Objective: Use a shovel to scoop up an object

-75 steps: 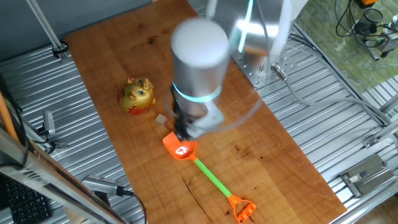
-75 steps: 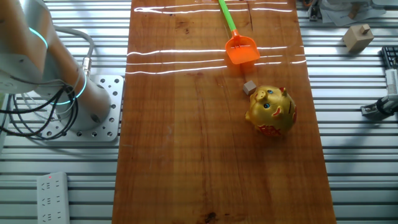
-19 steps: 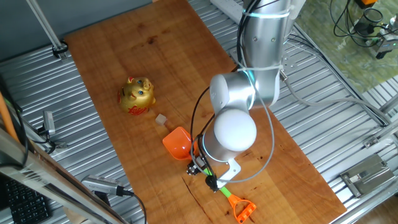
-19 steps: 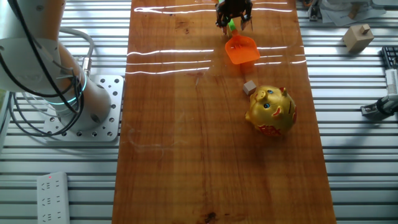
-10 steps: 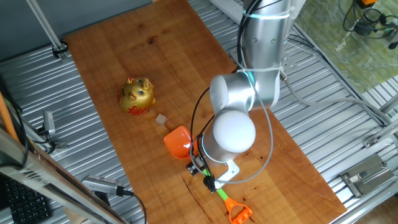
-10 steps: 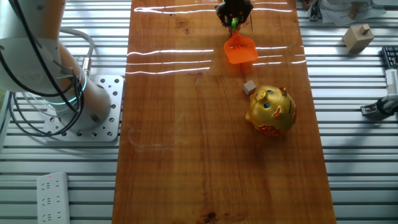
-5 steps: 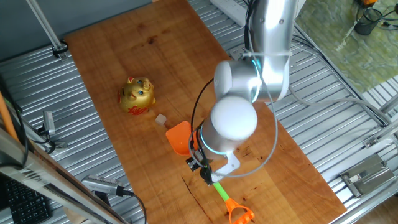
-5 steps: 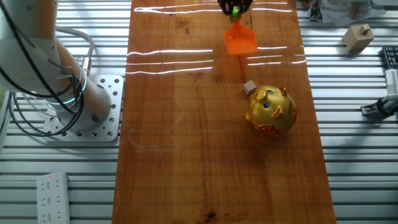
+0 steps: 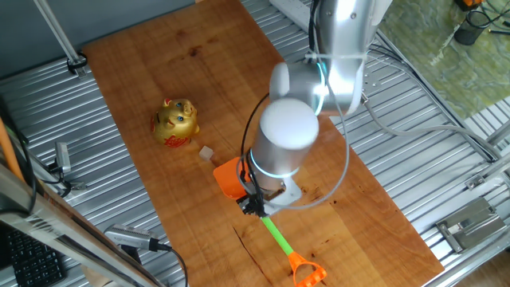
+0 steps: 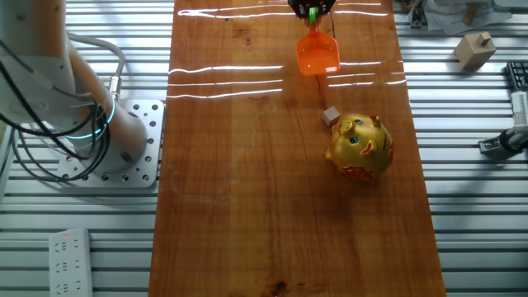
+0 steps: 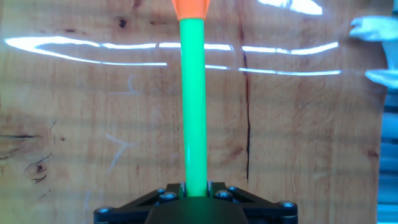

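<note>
**Shovel gripped at the shaft, cube lying off the blade**

We see a reddish wooden desk (image 9: 183, 96) set on a ribbed metal bench, with bright glare streaks across the wood. Our pincer (image 9: 256, 204) is closed on the shovel (image 9: 275, 235), clamped around its thin green shaft close behind the orange blade. In the hand view the shaft (image 11: 193, 99) runs straight out from between the jaws toward an orange end at the top edge of the frame. In one fixed view the blade (image 9: 231, 177) sits just ahead of the pincer, partly hidden by the arm, while the D-shaped loop handle (image 9: 307, 273) trails behind it near the desk's edge. We cannot tell whether the blade touches the wood. The cube (image 10: 332, 115) lies on the desk beyond the blade's tip, near it but apart. A golden pig figurine (image 10: 360, 147) stands just past the cube, farther from the pincer.
</note>
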`<action>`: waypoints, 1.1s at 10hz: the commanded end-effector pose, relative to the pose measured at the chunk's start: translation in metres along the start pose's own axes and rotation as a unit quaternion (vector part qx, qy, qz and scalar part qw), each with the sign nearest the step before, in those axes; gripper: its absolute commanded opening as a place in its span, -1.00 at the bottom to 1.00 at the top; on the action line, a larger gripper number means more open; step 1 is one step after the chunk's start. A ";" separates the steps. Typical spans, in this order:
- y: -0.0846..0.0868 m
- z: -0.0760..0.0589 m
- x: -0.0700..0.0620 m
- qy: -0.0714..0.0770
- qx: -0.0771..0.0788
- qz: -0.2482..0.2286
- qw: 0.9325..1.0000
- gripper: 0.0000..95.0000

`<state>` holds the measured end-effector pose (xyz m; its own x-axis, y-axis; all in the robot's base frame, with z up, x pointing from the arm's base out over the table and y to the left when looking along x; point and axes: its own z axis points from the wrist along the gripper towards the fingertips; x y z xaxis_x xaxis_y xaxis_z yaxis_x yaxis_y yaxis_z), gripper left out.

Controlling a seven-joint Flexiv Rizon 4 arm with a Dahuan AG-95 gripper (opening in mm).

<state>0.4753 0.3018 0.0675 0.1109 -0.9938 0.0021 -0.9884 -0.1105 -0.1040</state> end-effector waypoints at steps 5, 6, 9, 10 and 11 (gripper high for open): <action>0.002 0.009 0.003 -0.005 -0.006 -0.099 0.995 -1.00; 0.004 0.011 0.005 -0.010 -0.006 -0.105 0.994 -1.00; 0.006 0.013 0.007 -0.022 -0.010 -0.106 0.994 -1.00; 0.007 0.014 0.007 -0.026 -0.010 -0.105 0.994 -1.00; 0.008 0.014 0.009 -0.029 -0.010 -0.104 0.994 -1.00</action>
<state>0.4701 0.2941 0.0532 0.3199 -0.9467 -0.0390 -0.9452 -0.3160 -0.0823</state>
